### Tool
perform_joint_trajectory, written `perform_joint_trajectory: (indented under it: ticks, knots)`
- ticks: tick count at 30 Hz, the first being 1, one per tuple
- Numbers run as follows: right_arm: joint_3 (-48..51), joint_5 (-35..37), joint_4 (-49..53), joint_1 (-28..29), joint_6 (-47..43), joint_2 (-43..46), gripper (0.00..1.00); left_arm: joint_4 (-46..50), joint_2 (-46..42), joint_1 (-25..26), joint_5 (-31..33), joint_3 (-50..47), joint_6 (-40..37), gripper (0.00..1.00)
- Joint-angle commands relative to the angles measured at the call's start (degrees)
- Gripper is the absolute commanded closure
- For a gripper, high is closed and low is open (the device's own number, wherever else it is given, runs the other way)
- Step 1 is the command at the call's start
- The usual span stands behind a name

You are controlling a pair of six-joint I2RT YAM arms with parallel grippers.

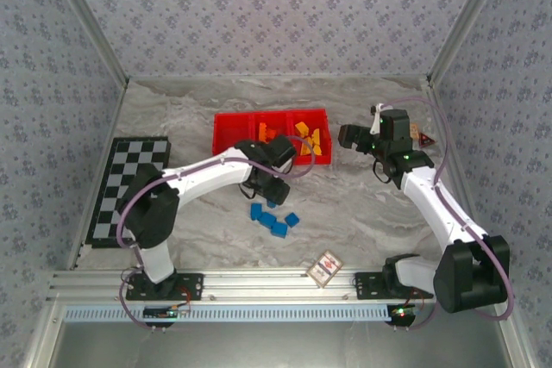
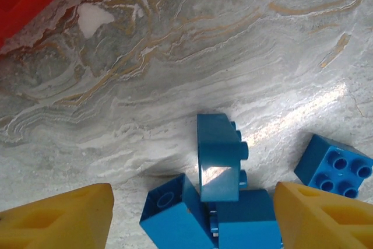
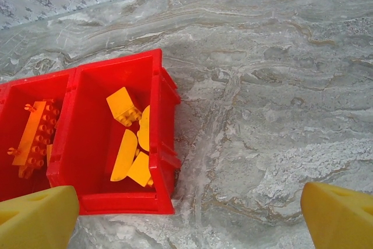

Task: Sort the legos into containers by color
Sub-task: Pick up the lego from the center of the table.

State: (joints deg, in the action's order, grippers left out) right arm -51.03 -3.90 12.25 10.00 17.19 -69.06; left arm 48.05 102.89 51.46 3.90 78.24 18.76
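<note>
1. The tray (image 1: 226, 131) is red with three compartments. It sits upper centre in the overhead view, on the marble table (image 1: 362, 213).
2. The middle compartment holds orange bricks (image 1: 269, 134).
3. The compartment at frame right holds yellow bricks (image 1: 312, 140). The right wrist view shows a curved piece (image 3: 124, 155) among them.
4. The blue bricks (image 1: 274, 221) lie in a loose cluster on the table just below the tray, at centre frame. All of them are outside the tray.
5. The left gripper (image 2: 195, 220) hangs directly over that cluster, pointing down.
   - Its fingers (image 2: 58, 220) stand apart, and I see nothing clamped.
   - In its wrist view, three blue bricks sit between the fingers at bottom centre, one of them tipped on its side.
   - A fourth brick lies at lower right, just above the finger on that side.
   - A gap shows between the frame-left finger and the nearest brick.
6. The right gripper (image 3: 186, 220) is spread wide and empty. In the overhead view it hovers over bare table just right of the tray.
7. The checkerboard (image 1: 129, 187) lies at frame left, well apart from the bricks.
8. A small patterned card (image 1: 325, 269) lies at bottom centre, near the rail.
</note>
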Motion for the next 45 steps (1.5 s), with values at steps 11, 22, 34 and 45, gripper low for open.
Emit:
perform_joint_trajectory:
  ticks: [11,22,34,45]
  knots:
    - [-2.07,-0.11,2.74,-1.38,1.68,-1.51,0.00,3.03,7.51,0.49,-4.37,3.66,0.35,0.35]
    - [-2.28,-0.02,2.50,-1.59,1.80,-1.89,0.00,1.43,11.58,-0.20,-7.66,4.28,0.84,0.64]
    - [-2.51,-0.27,2.98,-1.65,1.66,-1.92,0.00,6.67,3.20,-1.76,-2.21,4.42,1.06,0.81]
    - [-2.76,-0.72,3.18,-1.66,1.47,-1.85,0.00,9.87,-9.95,-18.84,3.46,7.71,-0.55,0.78]
